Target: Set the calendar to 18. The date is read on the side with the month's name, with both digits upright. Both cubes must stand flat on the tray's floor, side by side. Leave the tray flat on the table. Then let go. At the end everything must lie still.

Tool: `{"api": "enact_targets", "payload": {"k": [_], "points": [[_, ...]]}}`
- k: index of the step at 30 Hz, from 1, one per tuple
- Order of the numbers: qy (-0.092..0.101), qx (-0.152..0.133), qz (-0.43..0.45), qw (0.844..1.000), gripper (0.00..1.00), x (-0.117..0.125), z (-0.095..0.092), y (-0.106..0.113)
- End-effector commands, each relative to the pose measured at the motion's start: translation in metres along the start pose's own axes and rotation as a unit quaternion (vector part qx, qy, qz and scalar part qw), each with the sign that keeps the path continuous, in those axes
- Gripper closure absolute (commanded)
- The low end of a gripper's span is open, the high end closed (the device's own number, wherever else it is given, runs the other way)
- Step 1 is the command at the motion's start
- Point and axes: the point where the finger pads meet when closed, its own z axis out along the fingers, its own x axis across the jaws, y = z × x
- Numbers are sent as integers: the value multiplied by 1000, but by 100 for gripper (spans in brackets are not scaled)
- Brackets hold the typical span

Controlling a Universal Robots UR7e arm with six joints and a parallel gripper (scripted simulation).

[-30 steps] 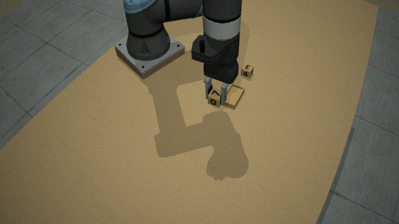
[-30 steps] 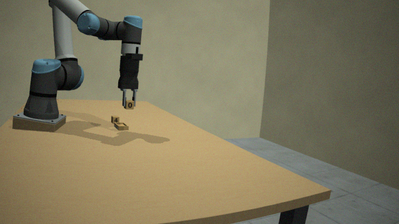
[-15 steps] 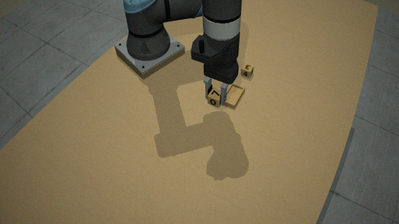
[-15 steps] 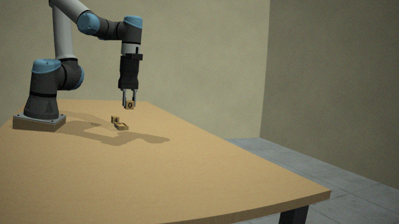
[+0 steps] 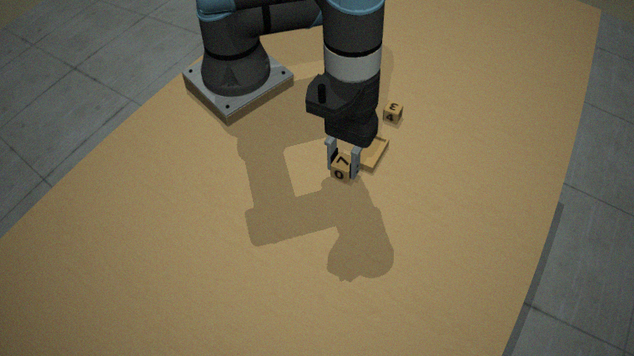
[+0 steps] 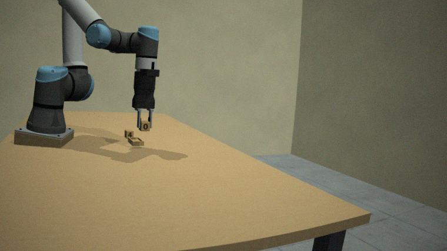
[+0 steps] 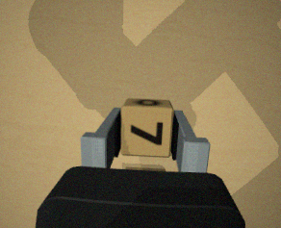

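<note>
My gripper [image 5: 343, 163] is shut on a wooden cube [image 5: 340, 167] that shows 7 on top and 0 on its side. I hold it in the air above the table, above and beside the tray [image 5: 375, 152]. The cube also shows in the exterior view [image 6: 144, 125] and in the wrist view [image 7: 147, 129] between my fingers. The small wooden tray lies flat on the table, partly hidden behind my gripper, and appears empty in the exterior view [image 6: 136, 141]. A second cube [image 5: 392, 112] [image 6: 129, 133] with 3 on top and 4 on its side stands on the table beyond the tray.
The arm's base [image 5: 236, 82] stands on a mount at the table's back left. The table's right edge [image 5: 580, 113] lies far from the tray.
</note>
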Motion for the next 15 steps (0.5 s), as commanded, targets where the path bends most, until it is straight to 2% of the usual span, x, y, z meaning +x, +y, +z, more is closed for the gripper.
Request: {"api": "enact_targets", "payload": {"k": [1, 9, 15], "points": [[0, 0, 0, 1000, 40, 0, 22, 0], [0, 0, 0, 1000, 40, 0, 55, 1], [0, 0, 0, 1000, 40, -1, 63, 1]]}}
